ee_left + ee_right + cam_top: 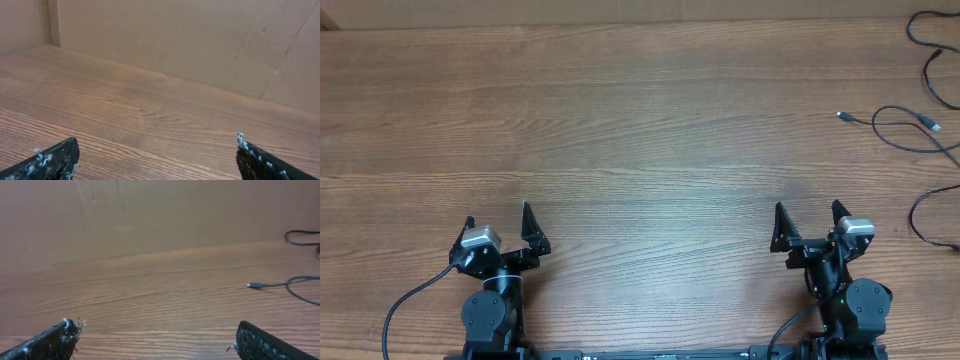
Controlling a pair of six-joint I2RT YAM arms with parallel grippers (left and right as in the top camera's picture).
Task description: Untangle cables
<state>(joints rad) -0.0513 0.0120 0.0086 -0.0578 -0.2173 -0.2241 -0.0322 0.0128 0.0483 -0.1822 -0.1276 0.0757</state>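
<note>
Black cables (920,130) lie in loose loops at the far right edge of the wooden table. One has a small silver plug end (844,117), another a plug (931,124) beside it. The right wrist view shows the plug (255,285) and cable loops (302,287) ahead to the right. My left gripper (498,222) is open and empty at the near left; its fingertips (157,150) frame bare wood. My right gripper (810,217) is open and empty at the near right, well short of the cables.
A cardboard wall (200,40) stands along the table's far edge. The wooden tabletop (620,130) stretches between the arms and the wall. The cables run off the right edge of the overhead view.
</note>
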